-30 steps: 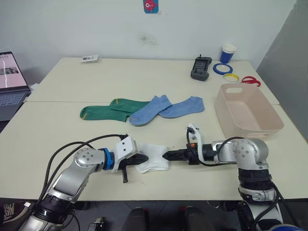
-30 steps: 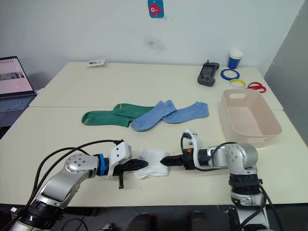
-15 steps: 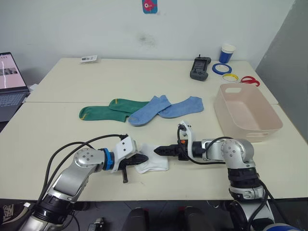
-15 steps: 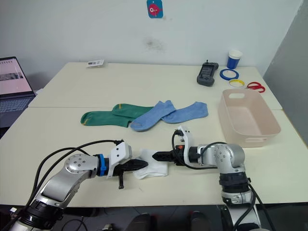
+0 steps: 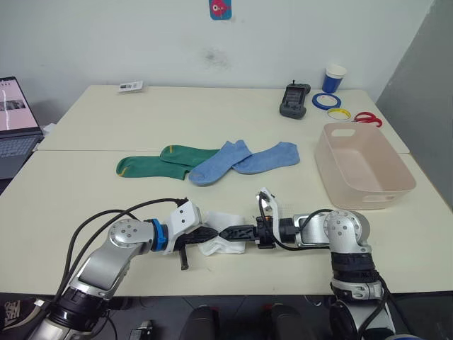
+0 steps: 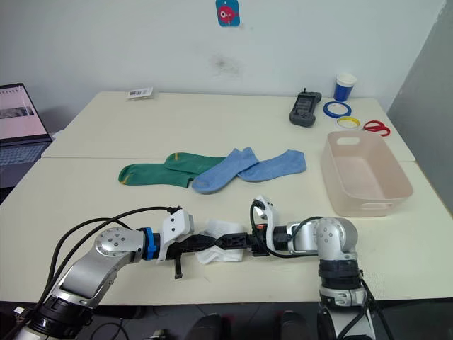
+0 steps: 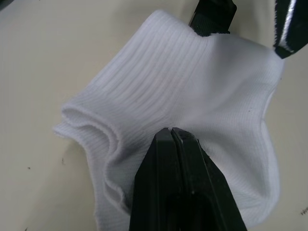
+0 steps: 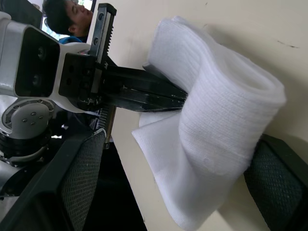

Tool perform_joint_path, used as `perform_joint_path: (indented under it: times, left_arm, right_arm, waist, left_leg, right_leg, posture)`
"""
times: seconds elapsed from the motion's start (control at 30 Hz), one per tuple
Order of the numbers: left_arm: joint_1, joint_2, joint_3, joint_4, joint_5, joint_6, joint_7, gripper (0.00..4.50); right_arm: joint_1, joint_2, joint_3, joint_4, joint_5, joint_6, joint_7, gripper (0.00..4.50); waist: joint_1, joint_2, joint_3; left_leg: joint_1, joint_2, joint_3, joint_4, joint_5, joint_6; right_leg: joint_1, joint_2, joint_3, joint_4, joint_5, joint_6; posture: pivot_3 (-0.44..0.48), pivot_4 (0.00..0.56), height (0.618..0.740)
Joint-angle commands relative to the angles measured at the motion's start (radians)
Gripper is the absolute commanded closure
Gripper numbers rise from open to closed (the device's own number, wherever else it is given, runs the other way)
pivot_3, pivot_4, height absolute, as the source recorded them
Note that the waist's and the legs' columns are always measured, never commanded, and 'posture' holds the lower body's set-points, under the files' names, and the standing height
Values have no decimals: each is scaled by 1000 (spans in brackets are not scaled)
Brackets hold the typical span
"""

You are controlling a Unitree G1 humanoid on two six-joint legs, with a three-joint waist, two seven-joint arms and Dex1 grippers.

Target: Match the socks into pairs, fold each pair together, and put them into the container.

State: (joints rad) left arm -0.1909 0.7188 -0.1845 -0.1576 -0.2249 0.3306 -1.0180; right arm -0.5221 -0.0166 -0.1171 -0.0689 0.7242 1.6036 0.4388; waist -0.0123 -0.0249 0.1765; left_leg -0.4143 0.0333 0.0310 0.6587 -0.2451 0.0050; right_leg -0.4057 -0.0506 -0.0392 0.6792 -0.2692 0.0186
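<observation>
A bunched pair of white socks lies near the table's front edge. My left gripper is shut, its tips pinching the white fabric from the left. My right gripper reaches in from the right and is open, its mesh pads on either side of a raised fold of the white socks. Farther back lie two green socks with yellow trim and, overlapping them, two light blue socks. The pale pink container stands at the right with nothing in it.
At the back right are a black handheld device, a blue cup, tape rings and red scissors. A laptop sits at the left edge, a small card at the back. A person's head shows in the right wrist view.
My right gripper has slid left along the table until it meets the white socks and the left gripper's tips. The left gripper has stayed put, still pinching the socks.
</observation>
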Motion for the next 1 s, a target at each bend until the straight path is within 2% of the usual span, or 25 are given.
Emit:
perform_joint_path:
  times: [0.03, 0.17, 0.23, 0.3, 0.43, 0.47, 0.63, 0.67, 0.83, 0.93, 1.0]
  left_arm:
    - [13, 6, -19, 27, 25, 10, -4, 4500]
    - [12, 6, -20, 30, 25, 8, -4, 4500]
    - [11, 7, -20, 29, 25, 8, -4, 4500]
    - [12, 7, -19, 27, 24, 9, -4, 4500]
    - [11, 7, -18, 27, 22, 13, -5, 4500]
    - [12, 7, -18, 27, 21, 14, -6, 4500]
    - [9, 7, -17, 25, 16, 22, -9, 4500]
    - [8, 7, -16, 25, 15, 24, -10, 4500]
    - [19, 13, 1, -8, -41, 52, -54, 4500]
    - [25, 2, 50, -54, -122, 102, -65, 3931]
    - [23, 3, 94, -85, -180, 143, -66, 3328]
  right_arm:
    - [3, 38, -31, 26, -18, -17, -39, 10]
    - [-1, 39, -29, 39, -21, -42, -45, 10]
    - [-1, 32, -18, 36, -20, -51, -40, 379]
    - [2, 27, -10, 34, -20, -54, -38, 893]
    - [5, 21, 5, 35, -31, -67, -36, 2238]
    - [5, 22, 5, 37, -33, -70, -38, 2690]
    - [1, 17, 5, 47, -33, -82, -40, 4300]
    - [1, 16, 5, 46, -32, -82, -39, 4484]
    - [-2, 5, 15, 46, -35, -90, -29, 4484]
    - [-4, -5, 19, 43, -33, -93, -21, 4500]
    - [-5, -17, 23, 36, -31, -97, -16, 4500]
  waist:
    - [-1, 0, 0]
    - [-6, 0, 0]
    - [-8, 0, 0]
    - [-8, 0, 0]
    - [-8, 0, 0]
    - [-8, 0, 0]
    - [-11, 0, -1]
    - [-11, 0, -1]
    - [-12, 0, -1]
    - [-15, 0, -1]
    - [-14, 0, -1]
  left_leg:
    - [0, 0, 0, 0, 0, 0]
    - [0, 0, 0, 0, 0, 0]
    - [0, 0, 0, 0, 0, 0]
    - [0, 0, 0, -1, 0, 0]
    - [0, 0, 0, -1, 0, 0]
    - [0, 0, 0, -1, 0, 0]
    - [0, 0, 0, -1, 0, 0]
    - [0, 0, 0, -1, 0, 0]
    - [0, 0, 0, -1, 0, 0]
    - [0, 0, 0, -1, 0, 0]
    - [0, 0, 0, -1, 0, 0]
  right_leg:
    - [0, 0, 0, 0, 0, 0]
    - [0, 0, 0, 0, 0, 0]
    - [0, 0, 0, 0, 0, 0]
    - [0, 0, 0, 0, 0, 0]
    - [0, 0, 0, 0, 0, 0]
    - [0, 0, 0, 0, 0, 0]
    - [0, 0, 0, 0, 0, 0]
    - [0, 0, 0, 0, 0, 0]
    - [0, 0, 0, -1, 0, 0]
    - [0, 0, 0, -1, 0, 0]
    - [0, -1, 0, -1, 0, 0]
  posture:
    - [0, 150, 740]
    - [0, 150, 740]
    - [0, 150, 740]
    - [0, 150, 740]
    - [0, 150, 740]
    - [0, 150, 740]
    - [0, 150, 740]
    - [0, 150, 740]
    - [0, 150, 740]
    - [0, 150, 740]
    - [0, 150, 740]
